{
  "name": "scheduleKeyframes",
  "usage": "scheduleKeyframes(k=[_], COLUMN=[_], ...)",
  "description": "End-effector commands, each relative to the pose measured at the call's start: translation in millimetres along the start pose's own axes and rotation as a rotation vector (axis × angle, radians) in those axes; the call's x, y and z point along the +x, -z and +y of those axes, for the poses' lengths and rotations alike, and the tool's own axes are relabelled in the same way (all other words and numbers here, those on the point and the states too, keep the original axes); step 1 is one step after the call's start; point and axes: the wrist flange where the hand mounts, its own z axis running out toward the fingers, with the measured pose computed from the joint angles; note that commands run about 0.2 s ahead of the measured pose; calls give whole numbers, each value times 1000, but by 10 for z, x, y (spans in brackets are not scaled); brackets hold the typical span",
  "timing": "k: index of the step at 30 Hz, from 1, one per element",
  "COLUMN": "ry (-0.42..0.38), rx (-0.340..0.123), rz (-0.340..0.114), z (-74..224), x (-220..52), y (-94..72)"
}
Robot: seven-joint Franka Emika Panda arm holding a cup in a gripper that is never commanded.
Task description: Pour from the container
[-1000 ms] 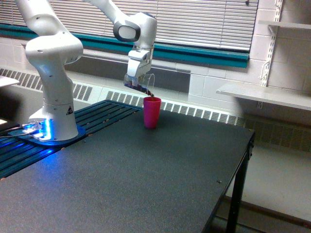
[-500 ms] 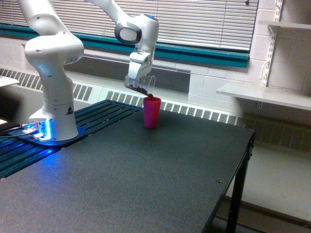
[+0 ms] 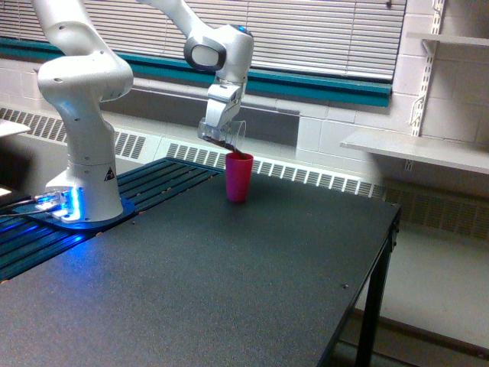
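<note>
Above pink cup (image 3: 238, 177) | container (image 3: 226, 136) tilted, jaws clamped | contents indistinct

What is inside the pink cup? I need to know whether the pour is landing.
The cup is opaque and seen from the side, so its inside is hidden. Above its rim, the tilted container in the claw shows brownish contents at its lip.
</note>
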Motion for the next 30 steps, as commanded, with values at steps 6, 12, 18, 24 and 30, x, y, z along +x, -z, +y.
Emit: scheduleKeyframes(k=[6, 12, 18, 24, 30], ry=[32, 26, 21, 22, 21], rx=[0, -2, -5, -1, -3], rz=[-28, -36, -45, -50, -51], z=[-59, -66, -73, -93, -108], x=[22, 36, 44, 34, 26], y=[-36, -62, -87, -106, -124])
